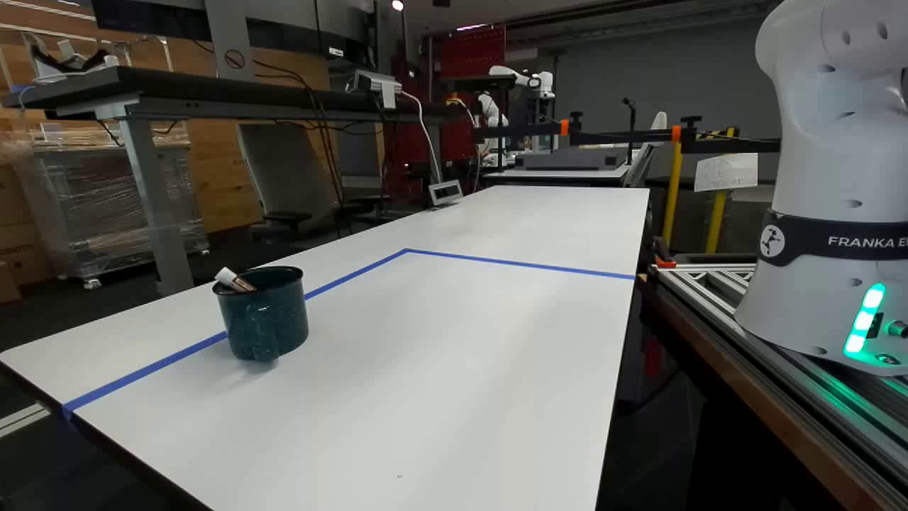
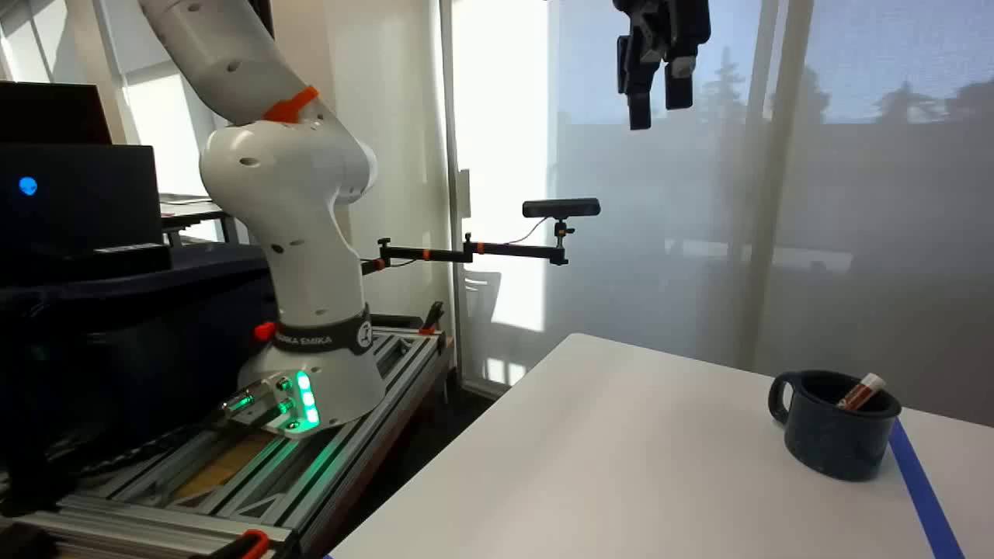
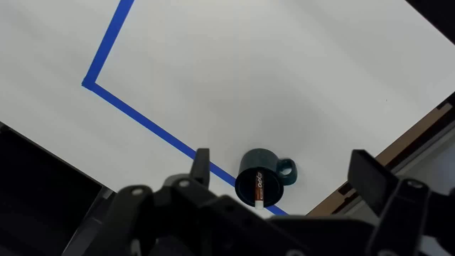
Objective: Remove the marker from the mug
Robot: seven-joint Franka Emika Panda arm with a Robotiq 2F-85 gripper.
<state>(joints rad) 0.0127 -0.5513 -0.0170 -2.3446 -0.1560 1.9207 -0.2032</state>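
Observation:
The dark teal mug (image 1: 266,323) stands upright on the white table in an exterior view; it also shows in an exterior view (image 2: 835,439) and in the wrist view (image 3: 258,158). The marker (image 1: 236,279) leans in the mug with its white end above the rim and a reddish-brown barrel. It shows in an exterior view (image 2: 860,393) and in the wrist view (image 3: 259,188); its lower end is hidden inside the mug. My gripper (image 2: 659,105) is open and empty, high above the table and apart from the mug. In the wrist view the mug appears between the fingers (image 3: 280,152).
Blue tape (image 1: 525,265) marks lines on the white table (image 1: 461,369); the mug stands at one line. The robot base (image 2: 318,388) is on a metal frame beside the table. A camera on a bracket (image 2: 561,207) stands behind the table.

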